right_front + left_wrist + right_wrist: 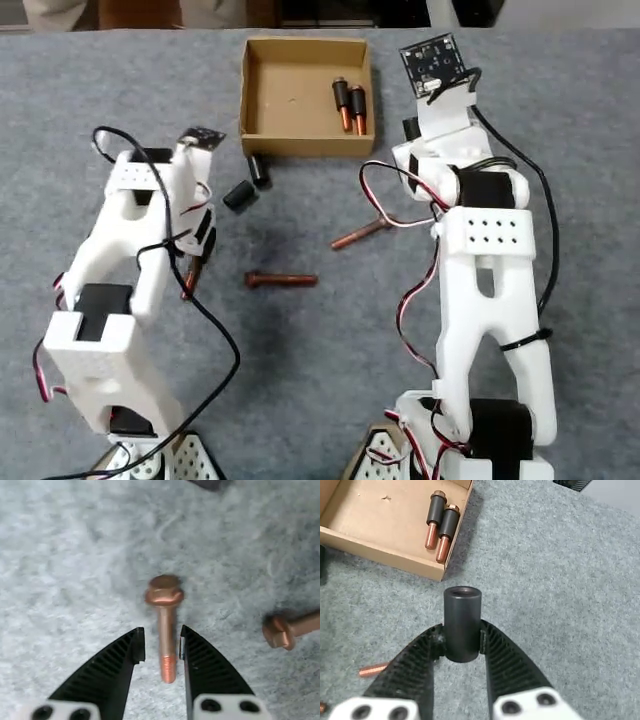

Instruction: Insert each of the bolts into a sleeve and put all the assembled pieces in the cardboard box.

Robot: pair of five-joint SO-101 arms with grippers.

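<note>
On the worktop (75, 555), the half-open left tool (162, 645) straddles a stiff, smooth bolt (164, 615) at its shank, seemingly not yet pinching, while the right tool (462, 642) clamps a rigid sleeve (462, 622) midway.

The table (300, 340) is covered with a grey, fuzzy fabric like felt, from the near edge to the far edge. Behind the far edge there is a brown surface (190, 12) and, to its right, a dark area (350, 12). The light is soft and even.
</note>
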